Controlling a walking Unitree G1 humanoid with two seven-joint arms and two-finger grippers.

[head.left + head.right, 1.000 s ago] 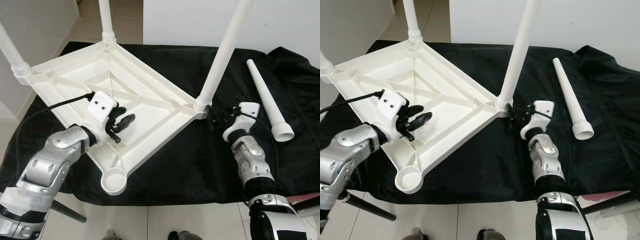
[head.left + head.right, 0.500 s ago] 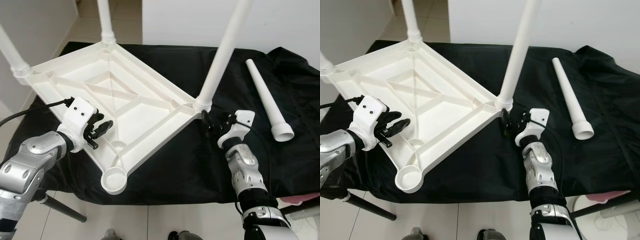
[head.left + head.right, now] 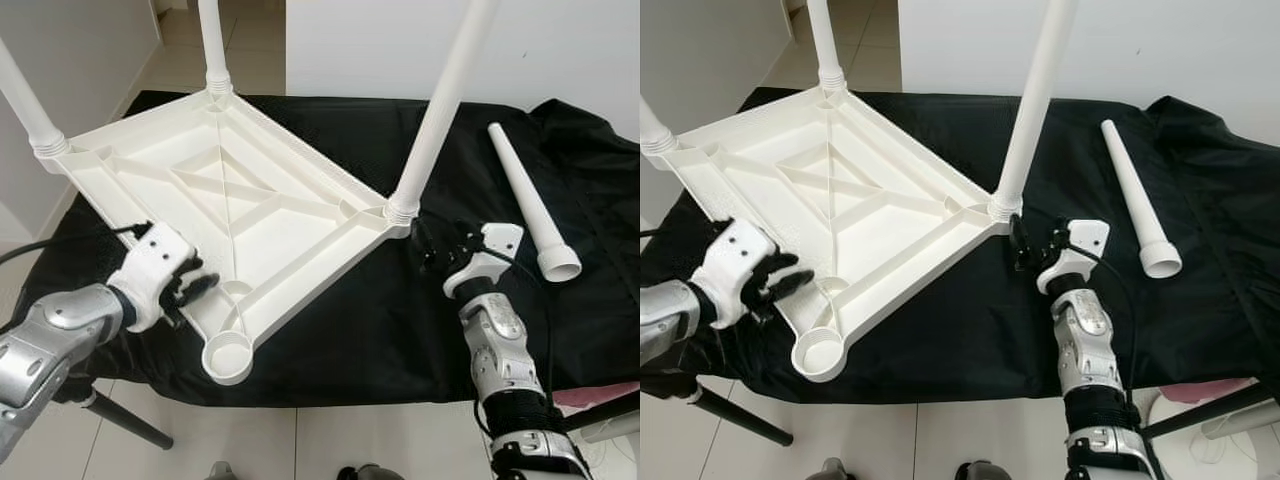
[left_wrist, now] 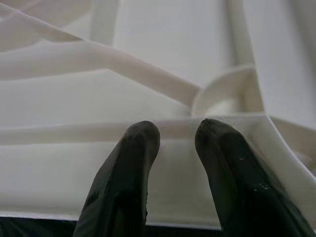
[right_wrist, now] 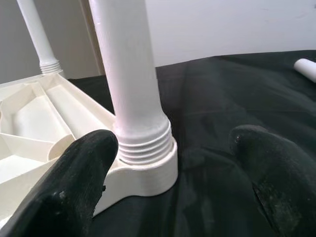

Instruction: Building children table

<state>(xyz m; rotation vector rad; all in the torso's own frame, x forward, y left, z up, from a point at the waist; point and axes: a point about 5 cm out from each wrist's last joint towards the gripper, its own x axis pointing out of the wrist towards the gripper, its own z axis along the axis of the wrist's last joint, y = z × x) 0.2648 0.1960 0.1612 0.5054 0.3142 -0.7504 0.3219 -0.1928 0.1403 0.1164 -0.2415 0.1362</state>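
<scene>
The white tabletop (image 3: pixel 225 215) lies upside down on a black cloth (image 3: pixel 350 320) that covers the work surface, its ribbed underside facing up so the leg sockets can be reached. Three legs already stand screwed into their corners; the nearest one (image 3: pixel 440 105) rises from the corner on the robot's right. The fourth leg (image 3: pixel 530 200) lies loose on the cloth, well apart from the tabletop to the right, and the empty socket (image 3: pixel 228 355) at the near corner is where it likely belongs.

The left gripper (image 3: pixel 185 290) sits at the near-left edge of the tabletop, close to the empty socket, probably to steady the top. Its fingers (image 4: pixel 133 168) are a little apart and hold nothing. The right gripper (image 3: pixel 440 250) is just beside the base of the nearest fitted leg, its fingers wide apart and just short of the leg's threaded collar without clamping it, perhaps checking or about to tighten that joint.

The head views give the whole layout: all four corners, the loose leg and both arms. The right wrist view adds the thread rings (image 5: pixel 143 145) at the leg's base, seated on the corner socket. The left wrist view shows the fingertips level with the tabletop's edge wall and a curved rib (image 4: pixel 222 89) beyond.
</scene>
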